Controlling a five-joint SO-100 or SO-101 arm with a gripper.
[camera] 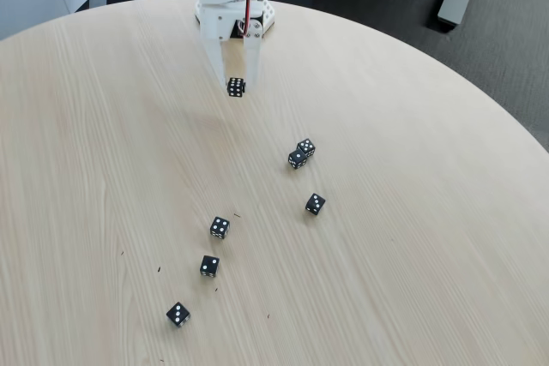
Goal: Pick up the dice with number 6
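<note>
Fixed view: gripper point(235, 85) narrowly parted, fingertips clamping the dice with number 6 point(236, 87) near the table's point(412, 255) far edge.

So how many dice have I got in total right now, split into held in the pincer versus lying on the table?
Dice held in the pincer: 1
Dice on the table: 7... correction, 6
Total: 7

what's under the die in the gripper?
Below the gripper, the dice with number 6 has bare table around it. Its underside is hidden, so whether it touches the wood is unclear.
</note>
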